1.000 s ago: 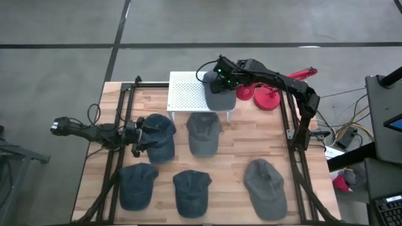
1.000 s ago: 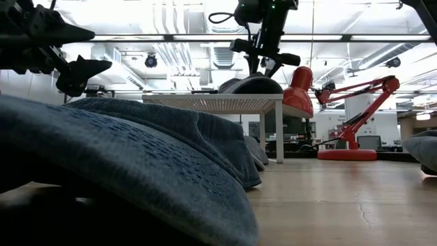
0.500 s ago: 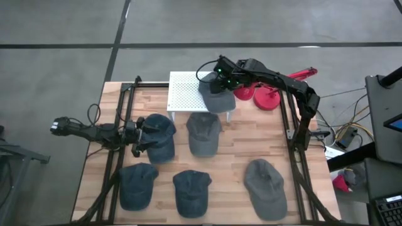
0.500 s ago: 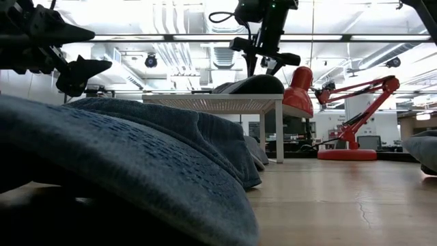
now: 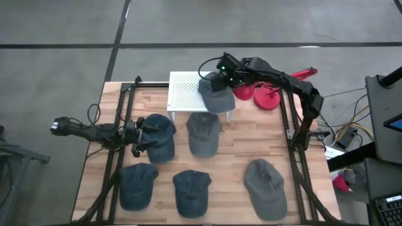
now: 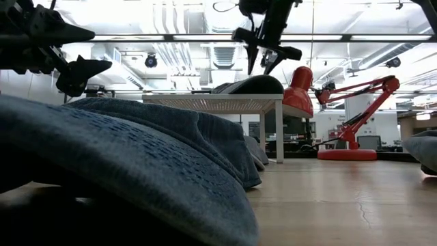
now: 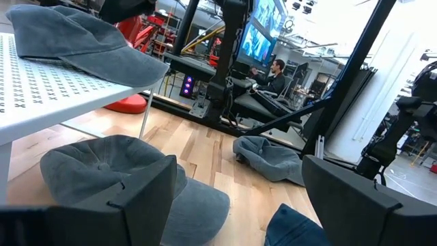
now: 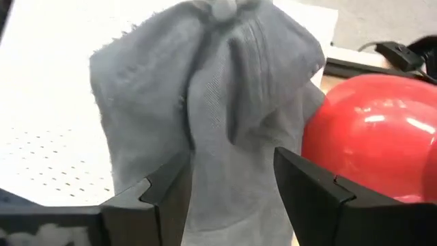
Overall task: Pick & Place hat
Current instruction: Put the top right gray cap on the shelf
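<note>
No text, label, brand, number or sign is showing clearly enough to read in any of the views. The monitors [image 7: 263, 37] glowing in the room well beyond the left arm's parted jaws are displaying only bluish shapes, too small to make out, and the grey hat [image 8: 212, 102] lying just ahead of the right arm's parted jaws is bearing no legible mark.
</note>
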